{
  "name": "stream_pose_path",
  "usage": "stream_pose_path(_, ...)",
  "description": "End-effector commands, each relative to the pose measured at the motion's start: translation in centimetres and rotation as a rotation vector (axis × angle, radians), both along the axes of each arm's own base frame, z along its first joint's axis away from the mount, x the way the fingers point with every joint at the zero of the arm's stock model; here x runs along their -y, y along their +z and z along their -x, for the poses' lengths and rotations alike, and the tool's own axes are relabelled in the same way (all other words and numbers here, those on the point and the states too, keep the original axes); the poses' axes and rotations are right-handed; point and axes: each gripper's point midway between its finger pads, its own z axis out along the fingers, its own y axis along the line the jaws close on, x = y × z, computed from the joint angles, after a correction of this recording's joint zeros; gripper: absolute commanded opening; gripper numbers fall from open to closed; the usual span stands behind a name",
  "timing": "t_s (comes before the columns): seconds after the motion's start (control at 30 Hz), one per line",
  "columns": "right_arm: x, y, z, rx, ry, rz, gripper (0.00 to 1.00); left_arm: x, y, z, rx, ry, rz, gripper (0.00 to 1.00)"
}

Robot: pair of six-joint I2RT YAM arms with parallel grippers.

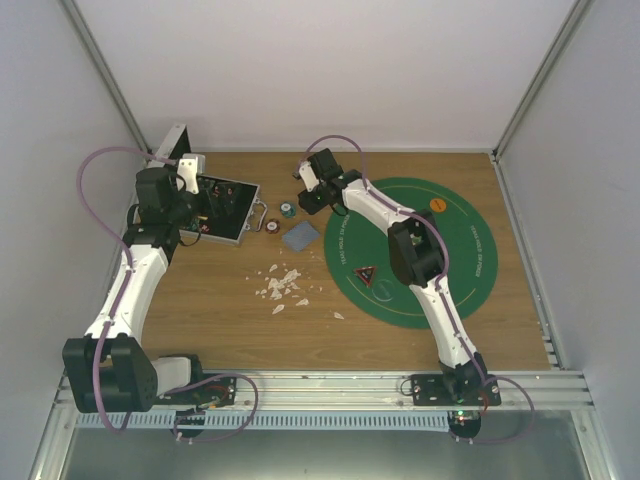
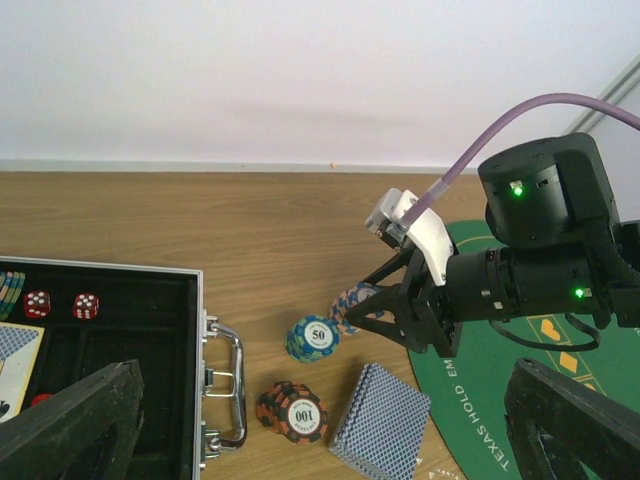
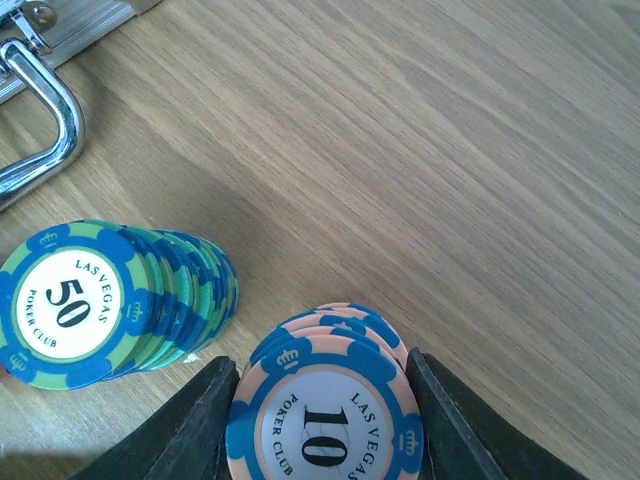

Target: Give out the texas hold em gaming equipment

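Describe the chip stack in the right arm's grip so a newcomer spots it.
Find the open metal case on the table's left. Just right of its handle, the right end effector pinches a stack. It is pink and blue, marked 10, unlike the green-blue 50s and orange-black 100s.

Green chip stack point(image 3: 110, 300) beside right gripper point(image 3: 325, 425)

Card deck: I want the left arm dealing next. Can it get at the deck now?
Probably yes: the left gripper is open, the card deck lies uncovered beside the case, though the right gripper, holding 10 chips, works close by.
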Motion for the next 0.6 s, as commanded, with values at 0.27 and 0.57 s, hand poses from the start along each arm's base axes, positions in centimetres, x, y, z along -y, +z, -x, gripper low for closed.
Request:
stream_pose_path(0.27,-0.4,7.8,0.0,0.096,-0.012,-0.070,0.35,-0.1,1.7,-0.5,0.061,-0.005,0.003,0.99)
stream_pose_path(0.57,2.1,8.6,3.0,0.068,-0.065,-0.069,0.34,0.3,1.4,-0.5,0.053,-0.018,0.007,0.98)
